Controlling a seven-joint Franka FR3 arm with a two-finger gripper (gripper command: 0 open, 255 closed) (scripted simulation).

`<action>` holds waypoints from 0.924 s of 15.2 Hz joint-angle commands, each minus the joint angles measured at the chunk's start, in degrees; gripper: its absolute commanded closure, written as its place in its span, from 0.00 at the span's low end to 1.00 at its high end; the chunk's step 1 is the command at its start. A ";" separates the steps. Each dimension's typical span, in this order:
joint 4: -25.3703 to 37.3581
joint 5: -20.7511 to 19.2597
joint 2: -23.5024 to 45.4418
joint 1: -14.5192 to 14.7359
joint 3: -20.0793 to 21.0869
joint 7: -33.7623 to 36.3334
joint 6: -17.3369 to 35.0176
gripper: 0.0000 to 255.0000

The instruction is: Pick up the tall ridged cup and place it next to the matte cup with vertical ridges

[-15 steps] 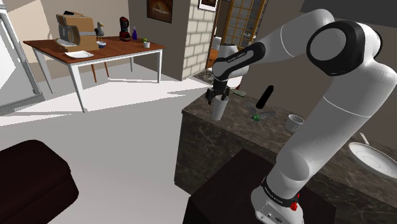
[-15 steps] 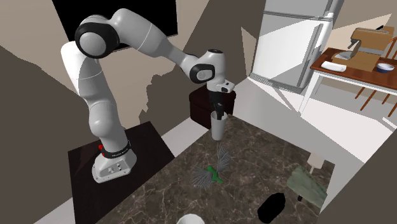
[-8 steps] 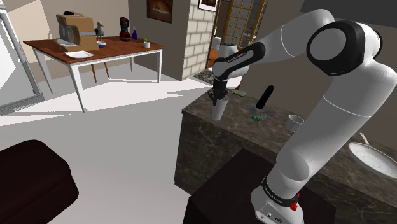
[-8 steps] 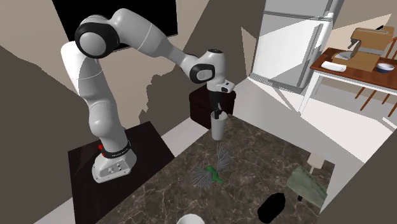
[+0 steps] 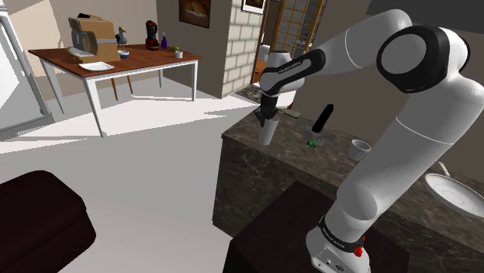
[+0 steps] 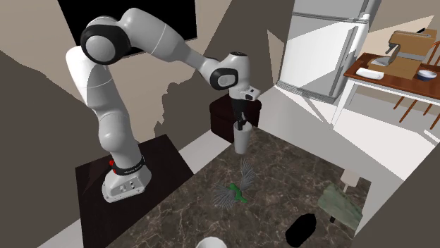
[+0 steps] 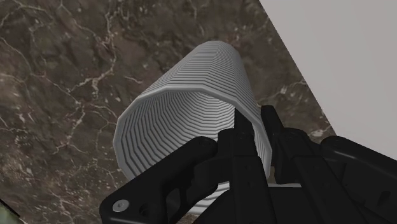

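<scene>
The jaws pinch the wall of the grey ridged cup (image 7: 184,114) at its rim, one inside, one outside. It is upright at the corner of the dark marble bench (image 5: 256,171), in the middle of the shoulder view.

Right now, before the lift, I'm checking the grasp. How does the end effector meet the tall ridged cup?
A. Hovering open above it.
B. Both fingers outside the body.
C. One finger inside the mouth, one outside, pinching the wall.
C: the wrist view shows the end effector clasping the wall of the tall ridged cup at the rim, a finger each side.
</scene>
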 commanded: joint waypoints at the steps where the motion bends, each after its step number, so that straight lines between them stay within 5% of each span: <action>1: 0.93 0.03 -0.63 0.04 0.05 -0.07 -1.56 1.00; 14: 7.06 0.17 -4.51 0.19 0.29 -0.65 -11.55 1.00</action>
